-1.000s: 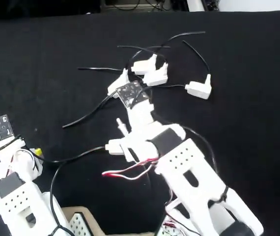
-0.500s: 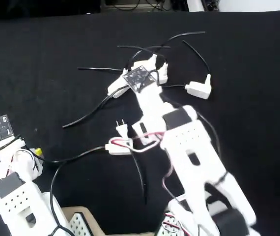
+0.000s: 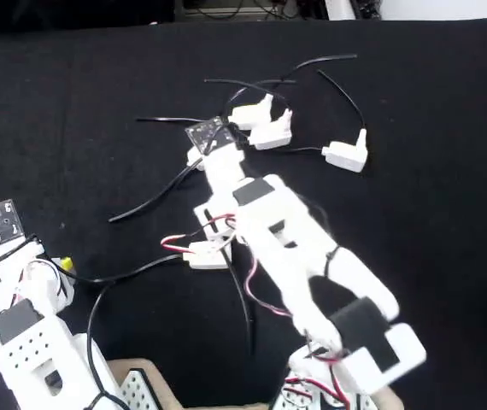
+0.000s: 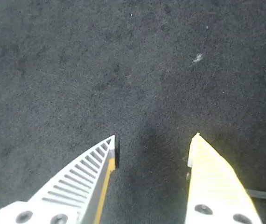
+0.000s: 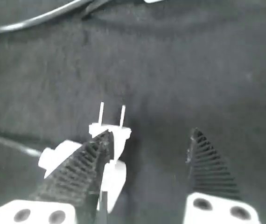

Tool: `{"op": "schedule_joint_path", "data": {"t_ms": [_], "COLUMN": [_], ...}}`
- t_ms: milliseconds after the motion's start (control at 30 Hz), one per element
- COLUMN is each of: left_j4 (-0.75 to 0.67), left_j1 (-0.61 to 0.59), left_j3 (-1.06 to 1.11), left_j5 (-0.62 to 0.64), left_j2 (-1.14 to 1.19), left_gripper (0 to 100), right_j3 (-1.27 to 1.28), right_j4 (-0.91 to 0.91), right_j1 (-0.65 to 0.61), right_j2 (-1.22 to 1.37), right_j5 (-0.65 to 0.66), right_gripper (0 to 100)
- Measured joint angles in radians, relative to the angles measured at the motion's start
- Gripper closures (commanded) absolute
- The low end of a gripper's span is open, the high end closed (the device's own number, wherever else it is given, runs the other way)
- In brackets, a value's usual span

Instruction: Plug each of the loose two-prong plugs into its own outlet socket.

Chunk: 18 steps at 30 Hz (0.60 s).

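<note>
Toward the far middle of the table [image 3: 73, 85], the right gripper [image 5: 150, 135] has swung sideways off the cluster of white cabled blocks [image 3: 265, 128], likely the sockets. It now hangs with jaws apart over a 2-prong plug [image 5: 110, 133], with 1 fingertip overlapping the plug's body. Nothing is held, so I judge a grasp is being lined up. At the near-left corner, the left gripper [image 4: 154, 144] hovers, spread, above bare cloth.

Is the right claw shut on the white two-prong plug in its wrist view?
No, the right claw stands open, and the white two-prong plug lies at one side of the gap, not clamped.
</note>
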Motion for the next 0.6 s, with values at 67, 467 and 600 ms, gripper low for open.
{"op": "schedule_joint_path", "data": {"t_ms": [67,467,600], "left_j4": [0.000,0.000,0.000], "left_j1": [0.000,0.000,0.000], "left_j3": [0.000,0.000,0.000], "left_j5": [0.000,0.000,0.000], "left_j2": [0.000,0.000,0.000], "left_gripper": [74,74,74], "right_j3": [0.000,-0.008,-0.008], "right_j4": [-0.038,-0.041,-0.017], "right_j1": [-0.003,0.006,-0.028], "right_j2": [0.038,0.046,-0.046], "right_j5": [-0.003,-0.061,-0.061], "right_gripper": [75.0,75.1,75.1]}}
